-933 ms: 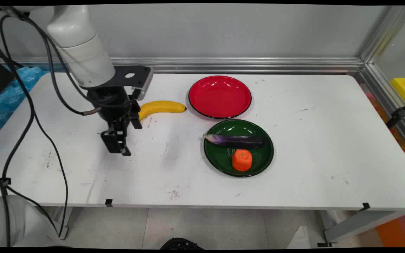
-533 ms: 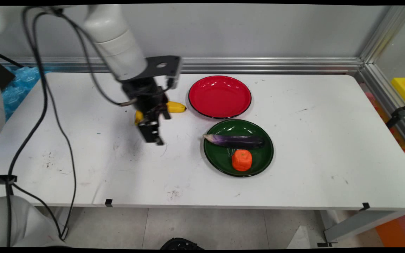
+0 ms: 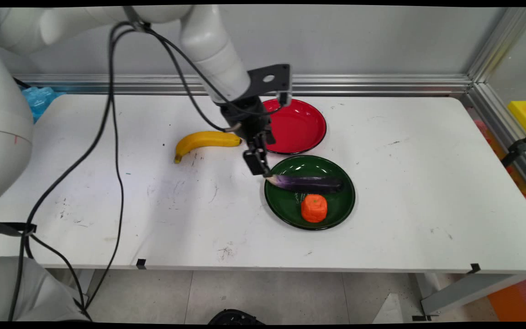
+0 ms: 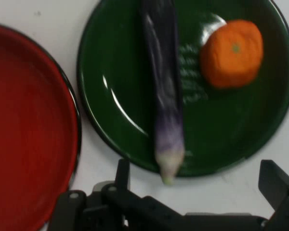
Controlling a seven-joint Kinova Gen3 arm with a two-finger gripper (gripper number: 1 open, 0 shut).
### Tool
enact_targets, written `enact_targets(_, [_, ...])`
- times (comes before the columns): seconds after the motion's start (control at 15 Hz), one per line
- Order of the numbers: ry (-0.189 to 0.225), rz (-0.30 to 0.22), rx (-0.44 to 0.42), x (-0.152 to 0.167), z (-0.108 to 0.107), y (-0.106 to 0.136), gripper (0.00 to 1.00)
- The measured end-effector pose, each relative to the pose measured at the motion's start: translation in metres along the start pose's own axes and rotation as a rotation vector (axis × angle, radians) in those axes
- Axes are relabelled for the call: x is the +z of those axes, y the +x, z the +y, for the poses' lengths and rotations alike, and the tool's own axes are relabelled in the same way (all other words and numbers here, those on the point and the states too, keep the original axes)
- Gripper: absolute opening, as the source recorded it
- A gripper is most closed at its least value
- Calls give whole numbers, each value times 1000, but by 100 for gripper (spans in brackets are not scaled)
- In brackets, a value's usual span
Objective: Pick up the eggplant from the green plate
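Jaws [image 3: 263, 171] moved from banana [image 3: 206, 140] to eggplant [image 3: 306, 183], spread

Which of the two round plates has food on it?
The green round plate: a long purple eggplant and an orange fruit lie on it. The red round plate holds nothing.

White Kinova Gen3 arm [image 3: 208, 41]: smooth, rounded tubular links with a faint seam between segments. A flat black mounting plate [image 3: 270, 78] with one round hole sits at the wrist. Below it, the black two-finger gripper [image 3: 259, 165], boxy linkage with narrow fingers. Glossy black cables [image 3: 117, 151] hang in long loops from the upper link. In the hand view the gripper linkage [image 4: 149, 211] shows small round pivot pins.
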Motion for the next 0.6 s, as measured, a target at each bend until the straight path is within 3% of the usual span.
enact_targets(0.6, [17,50,-13,62,-5,7,100])
